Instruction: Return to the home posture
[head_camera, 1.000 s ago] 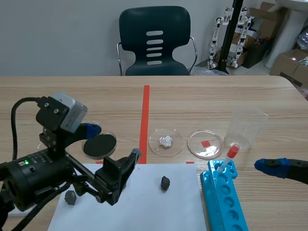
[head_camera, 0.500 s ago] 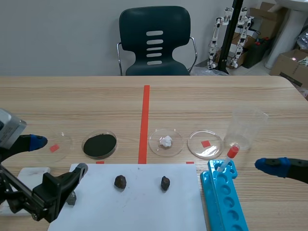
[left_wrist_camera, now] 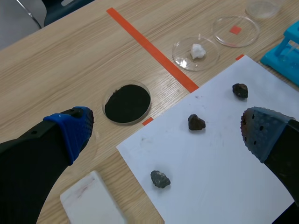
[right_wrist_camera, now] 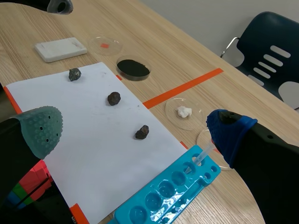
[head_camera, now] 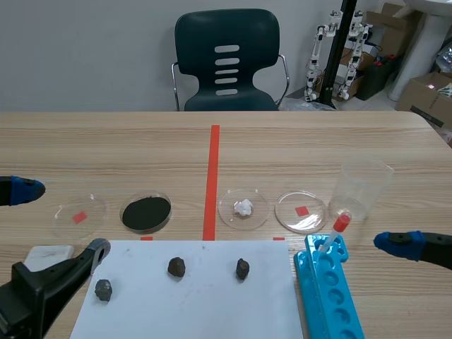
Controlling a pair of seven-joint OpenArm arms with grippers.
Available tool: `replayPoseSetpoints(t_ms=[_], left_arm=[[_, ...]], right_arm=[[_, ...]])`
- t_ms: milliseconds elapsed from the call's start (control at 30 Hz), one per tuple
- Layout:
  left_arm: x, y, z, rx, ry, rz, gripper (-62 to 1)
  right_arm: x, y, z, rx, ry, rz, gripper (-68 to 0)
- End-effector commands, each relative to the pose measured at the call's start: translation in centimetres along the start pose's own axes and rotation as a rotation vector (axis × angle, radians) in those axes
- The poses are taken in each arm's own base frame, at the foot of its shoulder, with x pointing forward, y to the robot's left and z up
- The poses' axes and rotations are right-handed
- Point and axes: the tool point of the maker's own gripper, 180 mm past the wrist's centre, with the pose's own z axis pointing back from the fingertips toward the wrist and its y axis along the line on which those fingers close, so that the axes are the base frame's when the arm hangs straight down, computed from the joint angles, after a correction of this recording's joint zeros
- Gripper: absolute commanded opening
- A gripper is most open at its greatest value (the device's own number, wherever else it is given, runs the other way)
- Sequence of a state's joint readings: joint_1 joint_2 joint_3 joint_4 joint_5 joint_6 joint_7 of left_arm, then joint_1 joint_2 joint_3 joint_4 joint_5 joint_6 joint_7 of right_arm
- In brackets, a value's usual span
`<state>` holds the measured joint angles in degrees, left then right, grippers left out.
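My left gripper [left_wrist_camera: 166,130] is open and holds nothing; it hangs to the left of a white paper sheet [left_wrist_camera: 219,172]. In the scene view its fingers [head_camera: 21,191] stand low at the left edge. My right gripper [right_wrist_camera: 134,126] is also open and empty, above the table's near right, with one blue fingertip [head_camera: 395,244] showing in the scene view. Three dark rocks [head_camera: 104,289] [head_camera: 176,266] [head_camera: 242,268] lie apart on the sheet [head_camera: 198,311].
Beyond the sheet stand a dish of black powder [head_camera: 146,212], a dish with a white lump [head_camera: 244,207] and two dishes with red squares [head_camera: 301,210] [head_camera: 78,215]. A blue tube rack [head_camera: 328,296] with a red-capped pipette [head_camera: 337,229], a clear beaker [head_camera: 364,187] and a white block [head_camera: 46,254] are nearby.
My left arm has drawn back to the left and up, uncovering the left and middle rocks and the left dishes. The right arm has not moved.
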<state>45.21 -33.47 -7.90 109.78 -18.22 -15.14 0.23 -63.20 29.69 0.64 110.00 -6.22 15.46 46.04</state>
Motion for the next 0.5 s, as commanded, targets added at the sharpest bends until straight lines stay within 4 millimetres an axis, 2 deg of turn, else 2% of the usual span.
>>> replayPoseSetpoints(t_ms=[0, 467], left_arm=[[0.4, -0.1, 0.4, 0.004, -0.014, 0.012, 1.4], [0.8, -0.8, 2.3, -0.007, 0.021, -0.004, 1.4]], right_arm=[[0.7, -0.4, -0.2, -0.006, -0.027, 0.007, -2.2], [0.7, -0.4, -0.2, -0.006, -0.027, 0.007, -2.2]])
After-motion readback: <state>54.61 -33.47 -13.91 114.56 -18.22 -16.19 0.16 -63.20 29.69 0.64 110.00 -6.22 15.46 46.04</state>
